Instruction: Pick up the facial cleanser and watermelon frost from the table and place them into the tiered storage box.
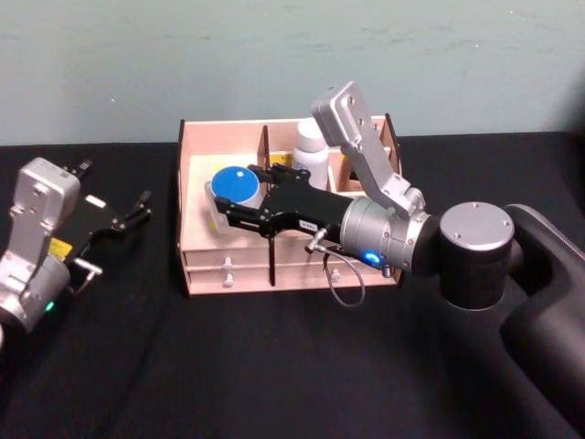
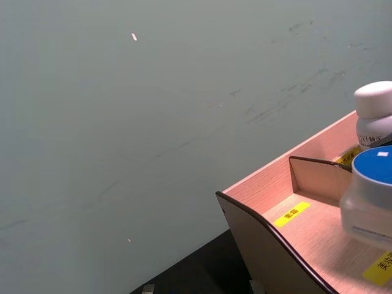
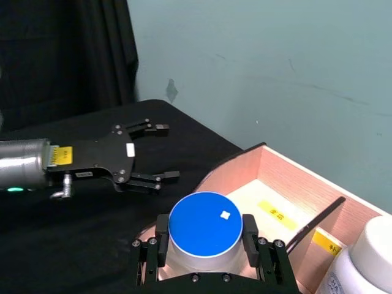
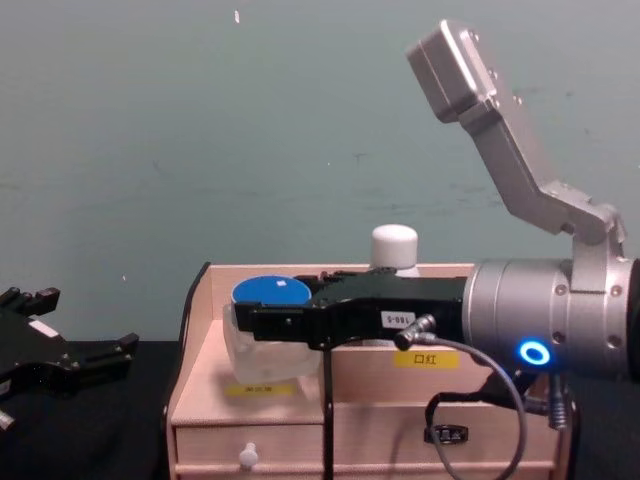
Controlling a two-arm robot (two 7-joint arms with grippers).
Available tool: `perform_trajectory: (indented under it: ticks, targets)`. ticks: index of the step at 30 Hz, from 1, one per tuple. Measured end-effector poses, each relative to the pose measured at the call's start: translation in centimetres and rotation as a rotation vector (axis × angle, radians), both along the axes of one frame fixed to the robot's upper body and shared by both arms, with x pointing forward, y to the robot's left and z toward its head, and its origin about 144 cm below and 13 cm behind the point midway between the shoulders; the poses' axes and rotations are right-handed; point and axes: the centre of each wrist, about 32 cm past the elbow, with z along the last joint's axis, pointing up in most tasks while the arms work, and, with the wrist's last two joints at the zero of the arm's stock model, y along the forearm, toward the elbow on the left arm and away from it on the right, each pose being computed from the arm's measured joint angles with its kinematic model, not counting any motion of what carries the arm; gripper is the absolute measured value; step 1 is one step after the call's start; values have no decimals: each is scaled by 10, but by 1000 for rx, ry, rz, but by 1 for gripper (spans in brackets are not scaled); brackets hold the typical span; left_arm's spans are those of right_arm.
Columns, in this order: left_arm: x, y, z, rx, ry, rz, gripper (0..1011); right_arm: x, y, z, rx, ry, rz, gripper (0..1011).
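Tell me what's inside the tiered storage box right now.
Inside the tiered storage box: a blue-lidded jar gripped by the right pincer, and a white-capped bottle behind. Drawer contents are hidden.

Yellow label [image 4: 427, 359] on the tiered storage box [image 4: 200, 400] front, chest view, reads "口红". White sticker [image 4: 398, 319] on the right claw [image 4: 262, 322] body carries small print, looks like "1000-S", not sure. Other yellow labels [image 2: 291, 214] inside the box have Chinese characters too small to read.
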Motion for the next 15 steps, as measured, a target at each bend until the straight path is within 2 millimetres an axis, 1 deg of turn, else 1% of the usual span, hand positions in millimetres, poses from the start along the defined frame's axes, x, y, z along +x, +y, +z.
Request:
perform_trajectory:
  ticks: [15]
  targets:
    - [0,0,0,0,0,0,1001,20,6,-10,-9,4,-19,729]
